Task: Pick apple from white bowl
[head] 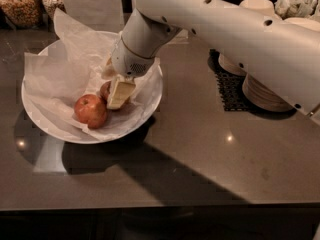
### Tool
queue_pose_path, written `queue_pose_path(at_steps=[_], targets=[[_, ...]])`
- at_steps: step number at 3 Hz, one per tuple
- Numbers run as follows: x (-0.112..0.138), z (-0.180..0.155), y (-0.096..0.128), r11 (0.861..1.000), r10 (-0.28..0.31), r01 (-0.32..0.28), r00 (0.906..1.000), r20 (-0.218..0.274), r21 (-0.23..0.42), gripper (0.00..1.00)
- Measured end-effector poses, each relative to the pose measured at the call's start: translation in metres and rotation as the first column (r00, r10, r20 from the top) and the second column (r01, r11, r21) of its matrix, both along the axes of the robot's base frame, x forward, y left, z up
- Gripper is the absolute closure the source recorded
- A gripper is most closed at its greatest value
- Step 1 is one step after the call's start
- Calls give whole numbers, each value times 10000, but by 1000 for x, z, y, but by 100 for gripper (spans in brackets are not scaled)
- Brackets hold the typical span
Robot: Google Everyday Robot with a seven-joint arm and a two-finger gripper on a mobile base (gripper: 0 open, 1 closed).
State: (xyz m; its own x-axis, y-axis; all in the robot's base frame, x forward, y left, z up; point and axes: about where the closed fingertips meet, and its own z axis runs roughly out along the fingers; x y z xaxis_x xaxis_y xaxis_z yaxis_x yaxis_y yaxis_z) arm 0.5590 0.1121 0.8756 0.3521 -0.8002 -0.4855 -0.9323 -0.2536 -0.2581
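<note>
In the camera view the task looked partway done. The gripper (120, 91) was down inside the white bowl (75, 138), set against the right side of the apple (104, 90). That deeper red fruit lay on the crumpled paper lining (65, 79) near the bowl's middle and was half hidden behind the gripper. Whether the gripper had closed on it, I cannot tell. The apple was not yet raised, so by my reading lifting and carrying the apple clear of the rim were left to do. Counted: two apples in the bowl, the second a paler orange-red apple (91, 110) just beside the first on its left. There was one white bowl on the worktop (200, 154), one arm with one gripper, two jars (20, 4) at the back left, and stacked beige paper bowls (265, 91) at the right next to a black mat (230, 89).
</note>
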Motion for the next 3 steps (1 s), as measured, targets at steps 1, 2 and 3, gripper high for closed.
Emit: queue_pose_path(at_steps=[1,2,3], targets=[[0,0,0,10000,0,0,10000,0,0,66],[0,0,0,10000,1,-1,10000,0,0,89],[0,0,0,10000,2,-2,10000,4,1,100]])
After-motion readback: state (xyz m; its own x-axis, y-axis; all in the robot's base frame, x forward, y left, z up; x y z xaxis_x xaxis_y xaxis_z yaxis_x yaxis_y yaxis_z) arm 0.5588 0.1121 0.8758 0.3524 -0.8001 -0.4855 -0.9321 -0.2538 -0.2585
